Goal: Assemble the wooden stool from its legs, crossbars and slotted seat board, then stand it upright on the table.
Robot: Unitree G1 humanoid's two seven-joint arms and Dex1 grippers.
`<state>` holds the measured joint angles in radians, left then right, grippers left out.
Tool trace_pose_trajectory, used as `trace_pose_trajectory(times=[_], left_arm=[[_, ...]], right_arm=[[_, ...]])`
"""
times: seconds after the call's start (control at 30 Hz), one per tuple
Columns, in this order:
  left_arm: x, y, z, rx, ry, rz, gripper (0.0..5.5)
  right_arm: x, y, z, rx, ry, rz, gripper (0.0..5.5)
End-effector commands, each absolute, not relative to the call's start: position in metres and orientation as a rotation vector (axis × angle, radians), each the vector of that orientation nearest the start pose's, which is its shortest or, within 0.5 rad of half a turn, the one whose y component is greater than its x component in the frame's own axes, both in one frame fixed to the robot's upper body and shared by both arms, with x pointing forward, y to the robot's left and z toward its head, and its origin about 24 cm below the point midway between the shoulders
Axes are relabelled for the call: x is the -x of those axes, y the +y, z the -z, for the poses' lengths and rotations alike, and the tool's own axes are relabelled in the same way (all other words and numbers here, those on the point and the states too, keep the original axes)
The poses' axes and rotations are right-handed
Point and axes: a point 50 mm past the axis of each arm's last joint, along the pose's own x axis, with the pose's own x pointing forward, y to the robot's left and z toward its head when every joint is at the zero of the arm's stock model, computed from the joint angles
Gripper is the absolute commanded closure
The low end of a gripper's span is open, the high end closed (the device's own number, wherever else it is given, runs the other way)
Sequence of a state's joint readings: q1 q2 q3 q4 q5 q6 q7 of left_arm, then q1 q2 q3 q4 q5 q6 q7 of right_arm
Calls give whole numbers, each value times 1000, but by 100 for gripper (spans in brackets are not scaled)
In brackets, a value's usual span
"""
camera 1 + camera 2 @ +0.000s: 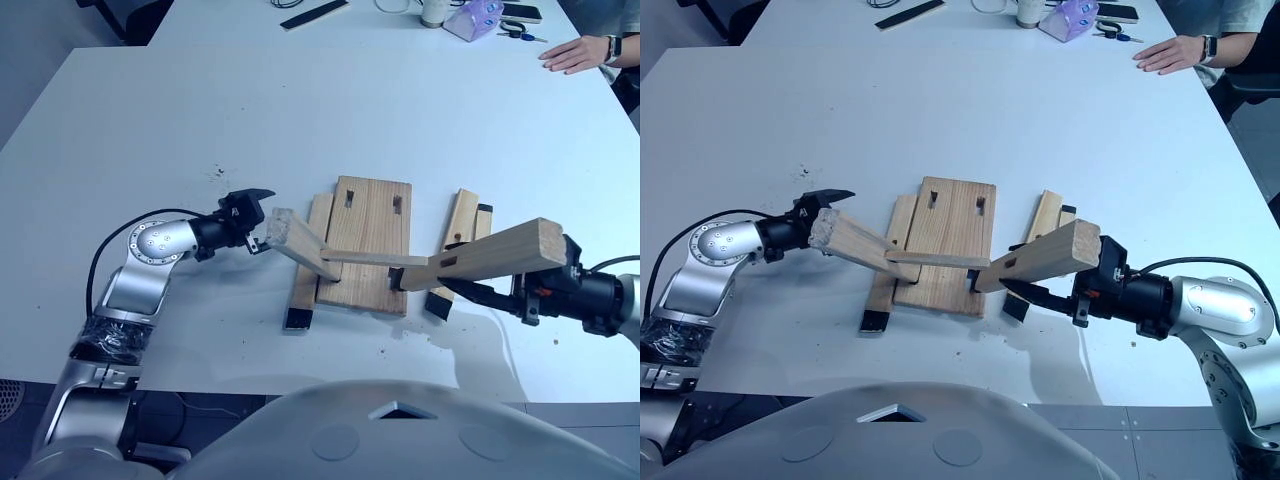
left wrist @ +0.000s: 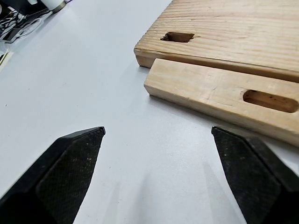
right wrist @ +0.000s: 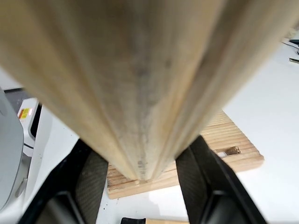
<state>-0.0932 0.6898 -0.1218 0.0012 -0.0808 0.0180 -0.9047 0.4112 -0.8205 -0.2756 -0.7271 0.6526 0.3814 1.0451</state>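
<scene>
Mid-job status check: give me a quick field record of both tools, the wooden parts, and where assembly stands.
left tool: open, empty, next to the left leg's raised end
right tool: shut on the right leg, held off the table
crossbar: joined to the left leg only, above the seat board
seat board: flat on table, visible slots empty
loose legs: flat on either side of the board
stage: left leg in the seat, right leg being fitted

Purple pouch (image 1: 473, 18), scissors (image 1: 522, 35), phone (image 1: 522, 13), black strip (image 1: 313, 14) far back
</scene>
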Motion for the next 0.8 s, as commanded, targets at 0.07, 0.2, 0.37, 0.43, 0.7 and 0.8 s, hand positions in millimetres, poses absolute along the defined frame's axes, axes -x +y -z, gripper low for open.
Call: trace_pose_trajectory(times=[0.07, 0.2, 0.37, 0.43, 0.7, 0.8], left_arm=[[-250, 213, -73, -617, 263, 1001, 126], [-251, 212, -74, -620, 262, 1014, 126], [-251, 212, -74, -627, 265, 1029, 126], [-251, 213, -75, -631, 267, 1032, 126], [-247, 212, -72, -628, 273, 1031, 126], [-246, 212, -71, -629, 278, 1027, 126]], right_arm=[[-149, -197, -139, 269, 173, -1218, 347], [-150, -194, -131, 296, 179, -1232, 347], [-145, -194, -124, 278, 221, -1265, 347], [-144, -196, -124, 254, 243, -1270, 347], [-141, -201, -125, 236, 285, -1310, 347], [-140, -200, -126, 246, 289, -1326, 347]])
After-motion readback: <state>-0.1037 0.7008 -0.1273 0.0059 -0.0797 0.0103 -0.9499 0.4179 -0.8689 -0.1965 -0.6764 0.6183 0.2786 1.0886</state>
